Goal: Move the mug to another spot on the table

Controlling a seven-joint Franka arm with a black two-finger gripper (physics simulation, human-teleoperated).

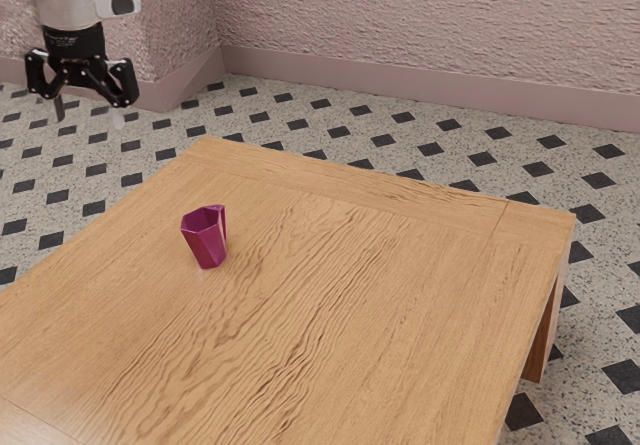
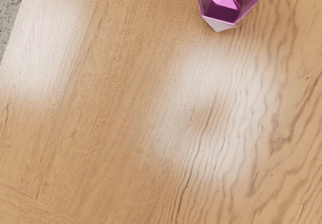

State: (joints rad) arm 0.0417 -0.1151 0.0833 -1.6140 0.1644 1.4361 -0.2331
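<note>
The mug (image 1: 204, 235) is seen standing upright on the table (image 1: 380, 305), with its open top facing up. In the exterior view it is placed at about 9 o'clock from the table's middle, well away from every edge. That makes it easy to reach from above.

The gripper (image 1: 88, 105) is held high up, well apart from the mug. In the exterior view the mug lies at about 5 o'clock from it. The two fingers are spread wide and nothing is held between them. They are probably spread like this so that the mug can fit between them when the hand is brought down.

In the wrist view the mug (image 2: 226, 2) is looked into from above. Its pink inside and a pale bit of its outer side are seen. Bare table (image 2: 151, 133) is seen under the hand, so the hand is judged not to be over the mug.

The task is judged to be at its very start, as the mug is not yet touched. First the hand must be brought over the mug and lowered. The mug has flat, slanted sides, so it could slip or tip if it is pinched badly. Lots of free wood is there toward 3 o'clock, where the mug could be set down
</note>
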